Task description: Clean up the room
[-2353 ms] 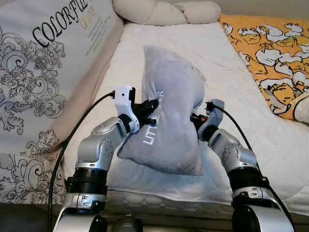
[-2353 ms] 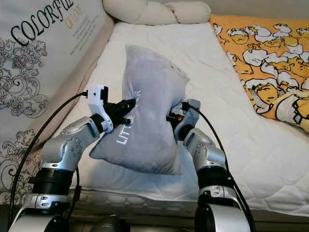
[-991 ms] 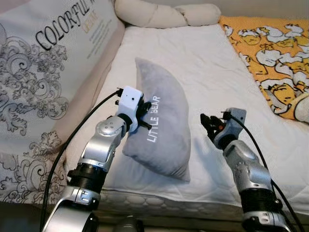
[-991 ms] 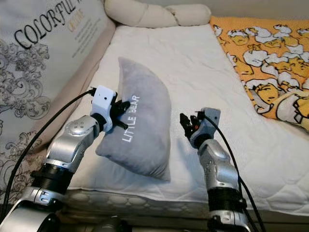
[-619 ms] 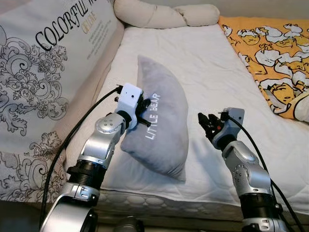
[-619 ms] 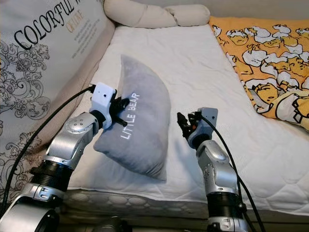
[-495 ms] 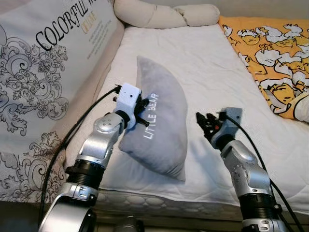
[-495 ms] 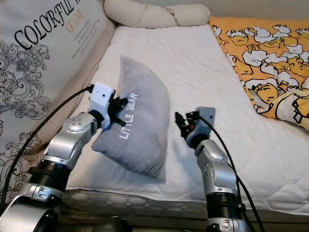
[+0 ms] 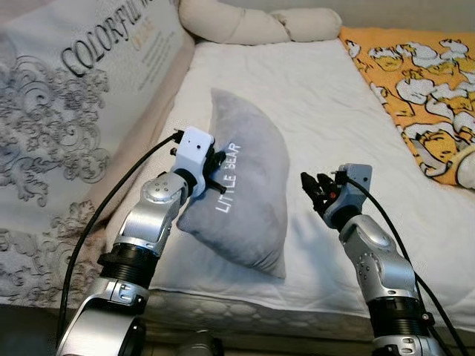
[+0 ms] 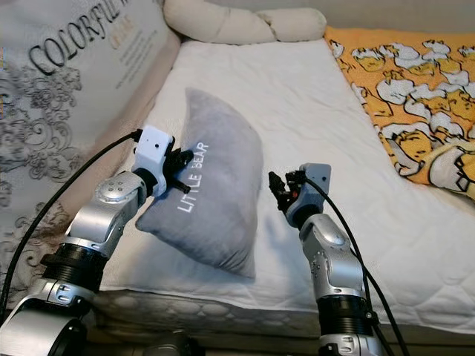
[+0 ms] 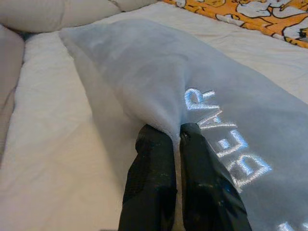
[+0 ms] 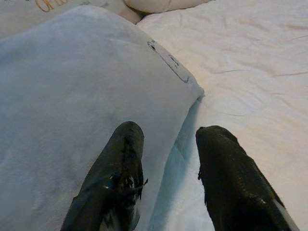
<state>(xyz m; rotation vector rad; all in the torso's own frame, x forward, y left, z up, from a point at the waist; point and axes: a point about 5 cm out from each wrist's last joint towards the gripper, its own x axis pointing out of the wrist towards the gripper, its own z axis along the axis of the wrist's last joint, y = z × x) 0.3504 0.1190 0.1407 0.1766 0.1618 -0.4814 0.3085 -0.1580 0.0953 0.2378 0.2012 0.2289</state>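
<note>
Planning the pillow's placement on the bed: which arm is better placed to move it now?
Left. The left gripper is pinching the grey pillow, while the right gripper is open beside it.

Silver arms, blk cables, blk fingers

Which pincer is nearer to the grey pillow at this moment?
Left. The left pincer is shut on a fold of the grey pillow. The right pincer is open, just beside the pillow's edge, not touching it.
</note>
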